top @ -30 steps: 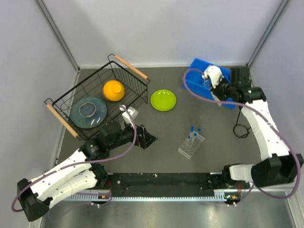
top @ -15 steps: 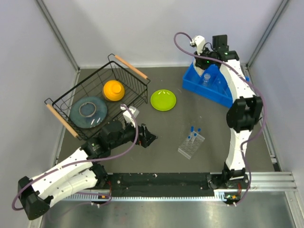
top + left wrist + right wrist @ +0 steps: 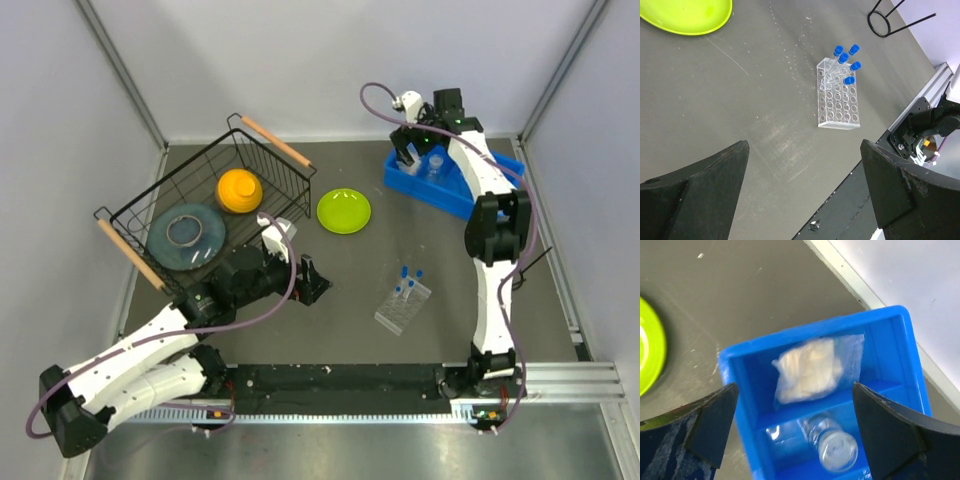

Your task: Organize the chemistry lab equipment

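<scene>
Both jaws released, empty. Grid rack (image 3: 838, 102): likely light, rigid, slippery. Grip its long walls, clear of the blue-capped tubes (image 3: 843, 58).

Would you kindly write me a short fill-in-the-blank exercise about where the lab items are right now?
1. The white-filled packet lies inside the ____ bin.
2. The rack holds ____ capped tubes.
3. The right gripper hovers above the bin with its jaws ____.
4. The dome-shaped object in the wire basket is ____.
Missing words: blue; five; open; orange.
</scene>
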